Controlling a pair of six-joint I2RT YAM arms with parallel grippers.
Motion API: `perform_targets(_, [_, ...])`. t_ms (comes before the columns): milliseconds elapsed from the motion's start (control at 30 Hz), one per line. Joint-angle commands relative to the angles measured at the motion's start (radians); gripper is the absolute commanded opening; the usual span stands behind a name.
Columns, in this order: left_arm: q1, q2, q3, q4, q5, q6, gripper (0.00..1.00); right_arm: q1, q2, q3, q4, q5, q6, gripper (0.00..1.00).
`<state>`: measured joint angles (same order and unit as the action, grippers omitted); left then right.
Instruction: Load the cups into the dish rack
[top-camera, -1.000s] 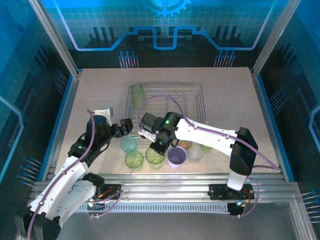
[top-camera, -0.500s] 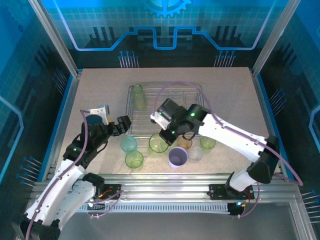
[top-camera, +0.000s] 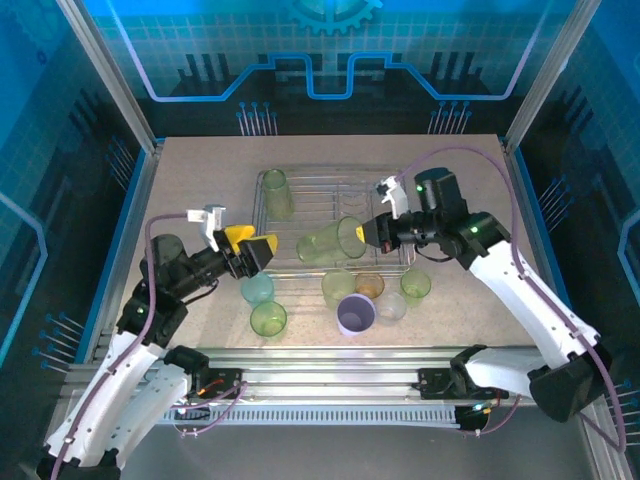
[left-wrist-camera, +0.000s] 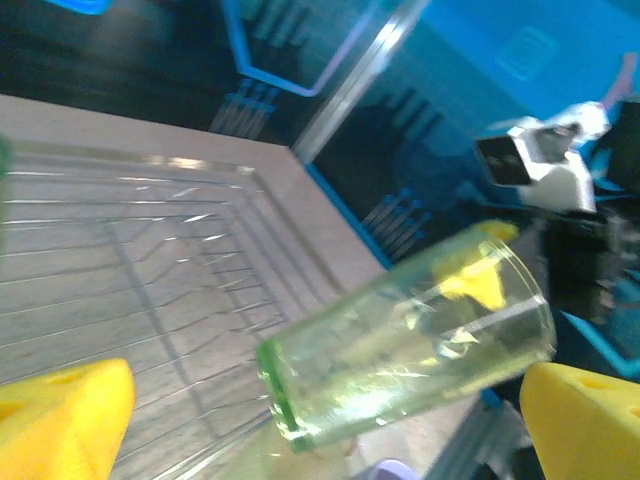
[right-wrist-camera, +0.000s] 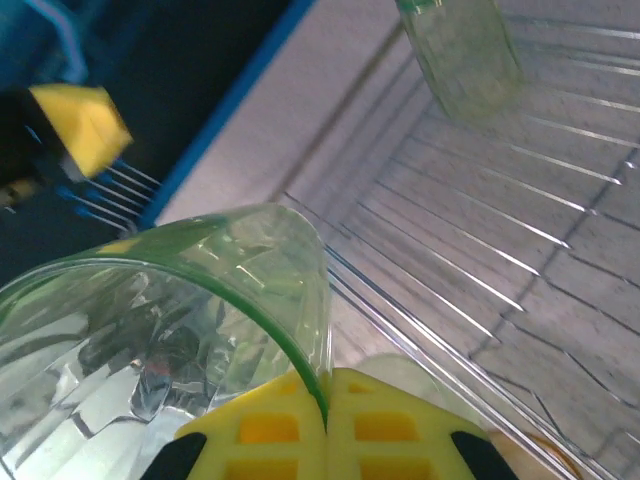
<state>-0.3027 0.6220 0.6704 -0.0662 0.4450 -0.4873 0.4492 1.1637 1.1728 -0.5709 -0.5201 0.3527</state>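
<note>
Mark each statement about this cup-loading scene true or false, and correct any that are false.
1. The right gripper holds a green cup tipped on its side above the dish rack. True.
2. The left gripper is shut on the teal cup. False: it is open and holds nothing; the teal cup stands on the table.
3. Another green cup stands in the rack's far left corner. True.
4. The lilac cup is inside the rack. False: it stands on the table, nearer than the rack.
</note>
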Motion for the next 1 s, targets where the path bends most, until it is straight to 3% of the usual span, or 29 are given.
perform_targets(0, [0.005, 0.034, -0.009, 0.153, 0.191, -0.062, 0.99, -0.059, -0.052, -0.072, 0.339, -0.276, 0.18, 0.0])
perform_targets(167, [0.005, 0.1, -0.006, 0.259, 0.267, -0.131, 0.99, -0.076, -0.05, -0.102, 0.506, -0.386, 0.287, 0.0])
perform_targets(467, [0.004, 0.15, 0.02, 0.272, 0.287, -0.147, 0.99, -0.082, -0.026, -0.14, 0.715, -0.484, 0.42, 0.0])
perform_targets(767, [0.004, 0.17, 0.02, 0.348, 0.357, -0.186, 0.99, -0.055, 0.034, -0.129, 0.795, -0.507, 0.467, 0.0])
perform_targets(967, [0.004, 0.171, 0.027, 0.35, 0.348, -0.203, 0.99, -0.014, 0.086, -0.095, 0.791, -0.492, 0.458, 0.0])
